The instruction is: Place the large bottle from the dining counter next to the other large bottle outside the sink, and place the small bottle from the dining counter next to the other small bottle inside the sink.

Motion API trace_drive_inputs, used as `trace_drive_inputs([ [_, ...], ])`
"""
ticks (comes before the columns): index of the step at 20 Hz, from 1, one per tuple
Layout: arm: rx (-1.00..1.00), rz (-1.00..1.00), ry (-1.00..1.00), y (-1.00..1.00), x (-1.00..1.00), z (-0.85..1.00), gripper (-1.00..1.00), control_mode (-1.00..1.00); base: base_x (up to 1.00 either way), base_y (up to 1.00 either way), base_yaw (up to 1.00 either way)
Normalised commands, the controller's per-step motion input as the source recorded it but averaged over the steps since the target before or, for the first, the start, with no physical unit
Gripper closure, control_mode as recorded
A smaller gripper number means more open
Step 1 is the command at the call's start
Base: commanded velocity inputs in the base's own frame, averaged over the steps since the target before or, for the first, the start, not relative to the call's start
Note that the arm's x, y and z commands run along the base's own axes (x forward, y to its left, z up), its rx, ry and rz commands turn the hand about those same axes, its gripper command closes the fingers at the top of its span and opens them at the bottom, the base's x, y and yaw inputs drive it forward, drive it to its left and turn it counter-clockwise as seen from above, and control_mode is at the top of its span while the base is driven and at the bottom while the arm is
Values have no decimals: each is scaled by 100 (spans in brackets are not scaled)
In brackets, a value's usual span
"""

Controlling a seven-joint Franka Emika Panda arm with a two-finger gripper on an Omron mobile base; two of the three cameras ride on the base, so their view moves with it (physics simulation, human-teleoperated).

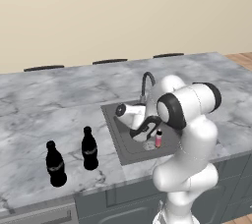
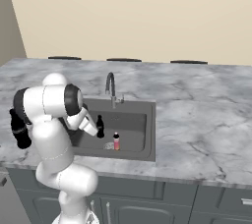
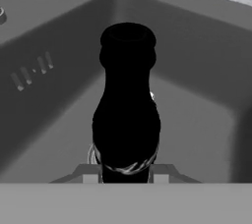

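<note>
Worktop (image 1: 59, 100) showing grey-white w/ marble veining; sink (image 2: 138, 120) looking dark grey, faucet (image 2: 110, 88) grey. Two large bottles (image 1: 55, 165) showing black w/ pale label bands. Small bottle (image 2: 116, 141) showing pink-red; other small bottle (image 3: 127, 115) reading black.

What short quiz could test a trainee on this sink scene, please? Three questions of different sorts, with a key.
1. True or false: two large black bottles stand on the counter outside the sink.
2. What does the gripper hold? A) faucet B) small black bottle C) nothing
3. The small pink bottle stands ___ the sink.

Key: 1 true; 2 B; 3 inside.
</note>
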Motion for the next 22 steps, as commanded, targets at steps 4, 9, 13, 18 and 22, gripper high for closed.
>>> trace_drive_inputs([
  [4, 0, -3, 0, 3, 25, -23, 100, -100, 0, 0, 0],
  [9, 0, 0, 0, 0, 6, -3, 100, -100, 0, 0, 0],
  [13, 0, 0, 0, 0, 18, -15, 100, -100, 0, 0, 0],
  [18, 0, 0, 0, 0, 2, -2, 100, -100, 0, 0, 0],
  [22, 0, 0, 0, -1, 9, -14, 100, -100, 0, 0, 0],
])
